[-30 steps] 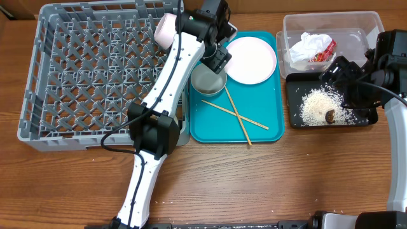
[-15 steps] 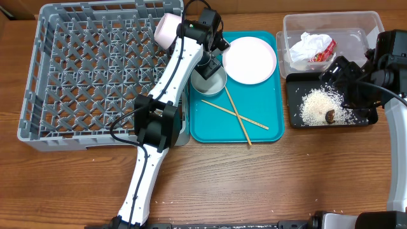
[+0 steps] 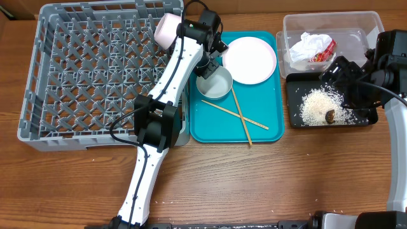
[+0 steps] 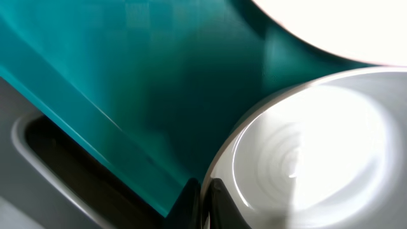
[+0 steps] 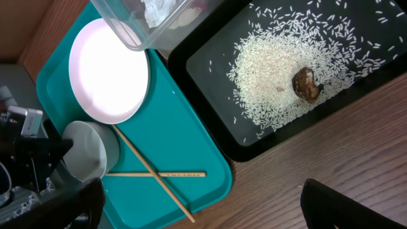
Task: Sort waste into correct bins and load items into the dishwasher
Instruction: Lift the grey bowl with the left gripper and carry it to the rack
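Observation:
My left gripper is shut on the left rim of a pale grey-blue bowl on the teal tray; its black fingertips pinch the bowl wall. A white plate and two crossed chopsticks lie on the same tray. A small cup sits in the grey dish rack. The clear tub holds a napkin and a red wrapper. Rice and a brown lump lie in the black tray. My right gripper hovers open over that tray, holding nothing.
The teal tray lies between the rack and the bins, its left edge against the rack wall. A few stray rice grains lie on the wooden table in front. My left arm stretches across the rack's right side.
My left gripper has dropped onto the bowl and shut on its rim. The bowl has shifted slightly to the right. The right arm has not moved.

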Motion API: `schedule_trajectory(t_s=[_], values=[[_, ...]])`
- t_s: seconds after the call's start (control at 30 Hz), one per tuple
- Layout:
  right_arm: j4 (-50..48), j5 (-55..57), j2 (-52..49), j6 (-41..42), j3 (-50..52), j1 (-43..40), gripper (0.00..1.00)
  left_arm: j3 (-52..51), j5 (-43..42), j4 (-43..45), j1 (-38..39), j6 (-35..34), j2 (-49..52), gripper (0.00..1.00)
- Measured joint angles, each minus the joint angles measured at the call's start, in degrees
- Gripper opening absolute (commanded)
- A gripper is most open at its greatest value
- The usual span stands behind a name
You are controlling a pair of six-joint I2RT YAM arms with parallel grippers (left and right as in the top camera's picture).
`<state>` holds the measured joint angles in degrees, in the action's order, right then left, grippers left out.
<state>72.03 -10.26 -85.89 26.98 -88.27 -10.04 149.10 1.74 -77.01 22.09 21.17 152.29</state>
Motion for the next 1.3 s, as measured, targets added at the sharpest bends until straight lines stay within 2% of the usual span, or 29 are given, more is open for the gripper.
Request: schedule_trajectory(t_s=[0.23, 0.33, 0.47, 0.6, 0.73, 0.87, 1.07, 1.3], values=[[0.0, 0.0, 0.0, 0.0, 0.0, 0.0, 1.00, 4.2, 0.0, -7.5, 0.0, -1.9, -0.5, 0.04], [0.0, 0.0, 0.0, 0.0, 0.0, 0.0, 1.00, 7.0, 1.2, -9.6, -0.1, -5.3, -2.9, 0.04], [0.0, 0.0, 0.0, 0.0, 0.0, 0.0, 1.00, 9.9, 12.8, -10.2, -0.4, -17.2, -9.0, 0.04], [0.0, 0.0, 0.0, -0.1, 0.0, 0.0, 1.00, 11.8, 31.4, -12.9, -0.9, -31.7, -15.4, 0.04], [0.0, 0.0, 0.0, 0.0, 0.0, 0.0, 1.00, 12.4, 45.0, -18.3, -1.6, -44.8, -16.6, 0.04], [0.0, 0.0, 0.0, -0.1, 0.0, 0.0, 1.00, 8.7, 52.4, -19.5, -1.7, -54.2, -14.9, 0.04], [0.0, 0.0, 0.0, 0.0, 0.0, 0.0, 1.00, -1.3, 59.0, -19.6, -1.6, -66.0, -11.5, 0.04], [0.0, 0.0, 0.0, 0.0, 0.0, 0.0, 1.00, -9.7, 63.8, -19.7, -1.6, -76.0, -10.7, 0.04]])
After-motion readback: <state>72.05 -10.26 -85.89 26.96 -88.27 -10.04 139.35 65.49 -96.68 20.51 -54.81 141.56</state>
